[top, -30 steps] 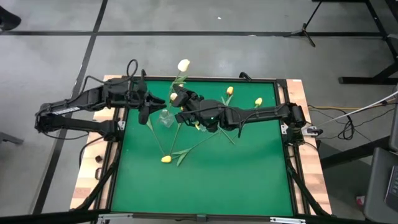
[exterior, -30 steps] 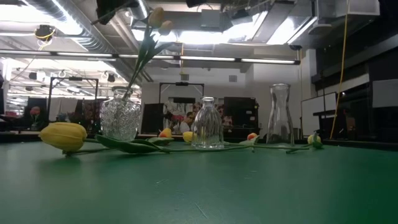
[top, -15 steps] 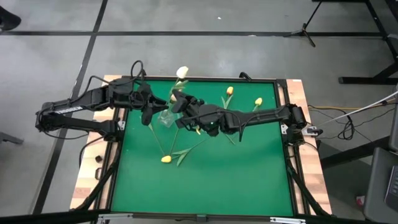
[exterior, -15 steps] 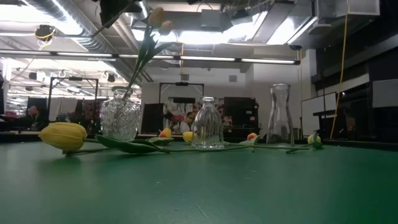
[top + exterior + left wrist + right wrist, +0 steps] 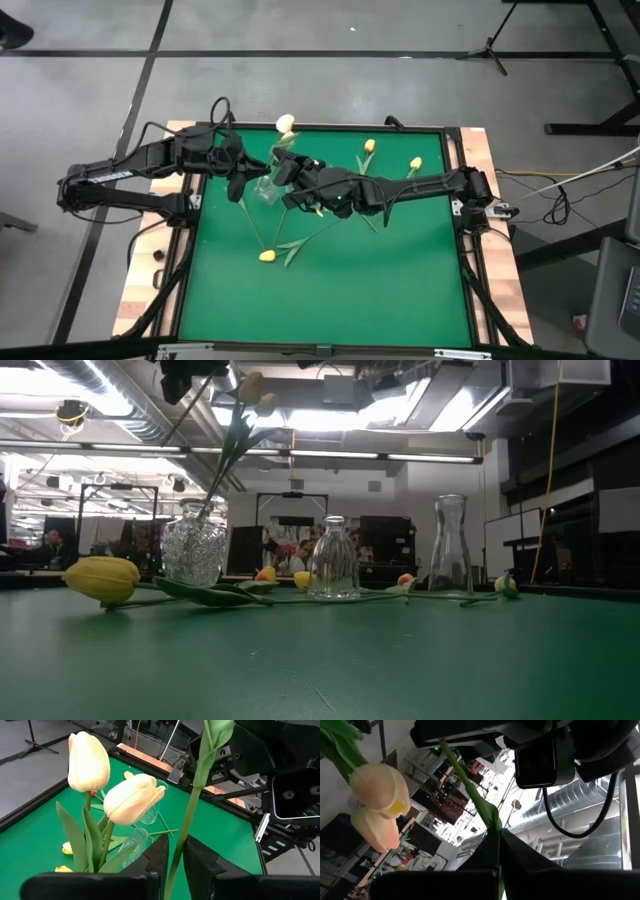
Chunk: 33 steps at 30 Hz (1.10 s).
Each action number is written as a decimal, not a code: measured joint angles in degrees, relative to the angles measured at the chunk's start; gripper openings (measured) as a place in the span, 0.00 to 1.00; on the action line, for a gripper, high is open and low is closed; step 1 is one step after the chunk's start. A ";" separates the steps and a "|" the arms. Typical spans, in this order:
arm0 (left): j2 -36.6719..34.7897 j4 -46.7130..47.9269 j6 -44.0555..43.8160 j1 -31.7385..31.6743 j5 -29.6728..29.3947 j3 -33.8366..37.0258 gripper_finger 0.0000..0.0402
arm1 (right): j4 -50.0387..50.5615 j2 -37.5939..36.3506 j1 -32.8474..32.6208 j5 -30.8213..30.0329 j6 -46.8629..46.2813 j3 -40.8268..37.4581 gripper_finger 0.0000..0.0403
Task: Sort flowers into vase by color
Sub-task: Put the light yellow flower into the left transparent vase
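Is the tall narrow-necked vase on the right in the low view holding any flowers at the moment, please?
No, the tall vase stands empty, while the cut-glass vase holds the only two tulips standing upright.

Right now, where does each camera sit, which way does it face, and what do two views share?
High view: overhead, facing down on the green table; both arms, left gripper, right gripper.
Low view: table height, facing level past the yellow tulip and cut-glass vase; dark arm part overhead.
Left wrist view: behind own fingers, closing on a green stem.
Right wrist view: facing upward past own fingers, shut.
Both wrist views share two white tulips.
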State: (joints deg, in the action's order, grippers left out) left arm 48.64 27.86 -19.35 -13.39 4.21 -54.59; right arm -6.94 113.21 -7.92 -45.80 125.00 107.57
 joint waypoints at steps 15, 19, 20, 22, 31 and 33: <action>2.03 -0.79 2.14 0.04 -3.78 0.00 0.01 | 1.25 0.00 0.07 0.33 -0.92 0.00 0.01; 2.03 -1.49 2.14 0.04 -4.95 0.00 0.01 | 1.01 0.00 0.07 0.33 -1.93 0.00 0.01; 2.03 -1.51 2.14 0.04 -5.06 0.00 0.01 | 1.03 0.00 0.07 0.33 -2.00 0.00 0.01; 2.01 -1.55 2.14 0.04 -5.28 0.00 0.01 | 0.99 0.00 0.07 0.33 -2.03 0.00 0.01; 2.01 -1.73 2.62 0.04 -6.64 0.00 0.00 | 0.96 0.00 0.07 0.26 -6.30 0.00 0.01; 2.01 -1.74 2.64 0.04 -6.66 0.00 0.00 | 0.98 0.00 0.07 -0.12 -6.41 0.00 0.01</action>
State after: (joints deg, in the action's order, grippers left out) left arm 50.65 26.11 -16.71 -13.34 -2.45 -54.59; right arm -5.96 113.21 -7.86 -45.93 118.59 107.57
